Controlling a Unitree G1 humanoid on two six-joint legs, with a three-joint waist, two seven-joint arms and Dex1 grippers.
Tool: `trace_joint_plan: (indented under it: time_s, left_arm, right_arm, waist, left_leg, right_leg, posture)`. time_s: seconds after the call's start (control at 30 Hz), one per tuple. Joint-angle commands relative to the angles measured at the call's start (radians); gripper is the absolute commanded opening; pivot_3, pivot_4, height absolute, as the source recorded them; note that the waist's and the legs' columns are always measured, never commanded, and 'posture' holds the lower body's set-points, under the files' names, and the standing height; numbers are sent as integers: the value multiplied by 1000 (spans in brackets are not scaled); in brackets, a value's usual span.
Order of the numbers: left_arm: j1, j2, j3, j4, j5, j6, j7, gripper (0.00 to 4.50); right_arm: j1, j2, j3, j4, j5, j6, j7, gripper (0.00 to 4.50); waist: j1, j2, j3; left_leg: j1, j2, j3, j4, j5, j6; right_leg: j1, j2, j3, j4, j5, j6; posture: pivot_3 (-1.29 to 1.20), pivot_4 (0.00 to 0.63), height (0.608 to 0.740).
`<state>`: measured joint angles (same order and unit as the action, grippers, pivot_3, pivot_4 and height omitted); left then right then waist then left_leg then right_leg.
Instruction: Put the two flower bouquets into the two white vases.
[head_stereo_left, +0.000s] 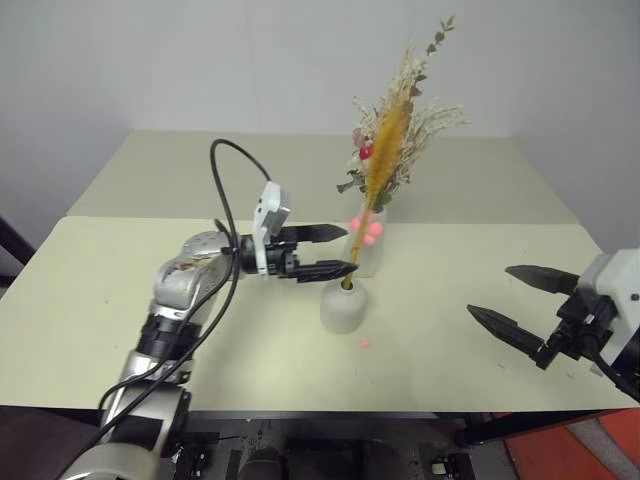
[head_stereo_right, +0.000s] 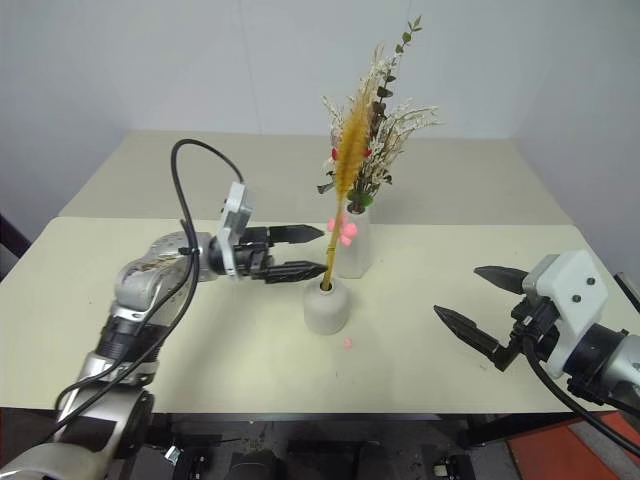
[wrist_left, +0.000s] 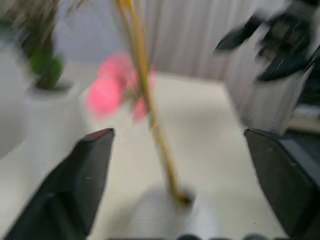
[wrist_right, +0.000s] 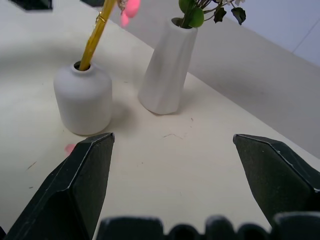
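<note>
The slim golden-orange bouquet (head_stereo_left: 385, 150) stands with its stem in the short squat white vase (head_stereo_left: 343, 308), leaning right. Behind it, the tall white vase (head_stereo_left: 370, 250) holds the bushier cream-pink bouquet (head_stereo_left: 425, 120) with green leaves. My left gripper (head_stereo_left: 335, 250) is open and level, just left of the short vase. In the left wrist view the golden stem (wrist_left: 150, 110) rises between its spread fingers, apart from both. My right gripper (head_stereo_left: 490, 291) is open over the table at the right, well away from the vases (wrist_right: 82, 102).
A small pink bit (head_stereo_left: 365, 343) lies on the cream table (head_stereo_left: 120, 300) in front of the short vase. Pink balls (head_stereo_left: 365, 228) hang on the golden stem. A second table (head_stereo_left: 180, 170) adjoins behind, against a white wall.
</note>
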<state>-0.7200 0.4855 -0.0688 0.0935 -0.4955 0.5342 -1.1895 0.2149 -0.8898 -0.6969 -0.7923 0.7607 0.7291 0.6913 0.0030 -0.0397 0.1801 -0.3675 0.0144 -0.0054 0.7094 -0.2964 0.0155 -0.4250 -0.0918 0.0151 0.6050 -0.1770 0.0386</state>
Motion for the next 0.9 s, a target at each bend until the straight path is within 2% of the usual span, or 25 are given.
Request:
trace_joint_plan:
  time_s: [0.03, 0.27, 0.47, 0.73, 0.9]
  left_arm:
    - [17, 50, 53, -52, 1, -22, 19, 4470]
    - [100, 277, 211, -125, -11, -64, -9, 4470]
    - [202, 444, 311, -177, -9, -102, -53, 4470]
    - [289, 539, 418, -219, -43, -101, -55, 4470]
    - [318, 552, 442, -244, -41, -96, -35, 4470]
  right_arm:
    - [0, -4, -31, -1, -9, -27, 10, 4500]
    - [-11, -45, -70, 57, -15, -26, 69, 4500]
    - [12, -89, -157, 130, -6, -31, 199, 4500]
    - [34, -136, -255, 221, -21, -26, 329, 4500]
    - [25, -148, -241, 258, -64, -42, 338, 4500]
  waist:
    - [2, 0, 0]
    - [0, 0, 0]
    - [3, 1, 0]
    - [7, 1, 1]
    - [6, 1, 1]
  left_leg:
    - [0, 0, 0, 0, 0, 0]
    - [-1, 0, 0, -1, 0, 0]
    - [0, 1, 1, -1, 0, 0]
    - [0, 1, 1, -1, 0, 0]
    - [0, 1, 2, -2, 0, 0]
  right_leg:
    - [0, 0, 0, 0, 0, 0]
    - [-1, 0, 0, 0, 0, 0]
    - [-1, 0, 0, -1, -2, 3]
    - [-1, 0, -1, -1, -3, 5]
    - [-1, 0, -1, -2, -3, 5]
  posture:
    - [0, 150, 740]
    - [0, 150, 740]
    - [0, 150, 740]
    - [0, 150, 740]
    - [0, 150, 740]
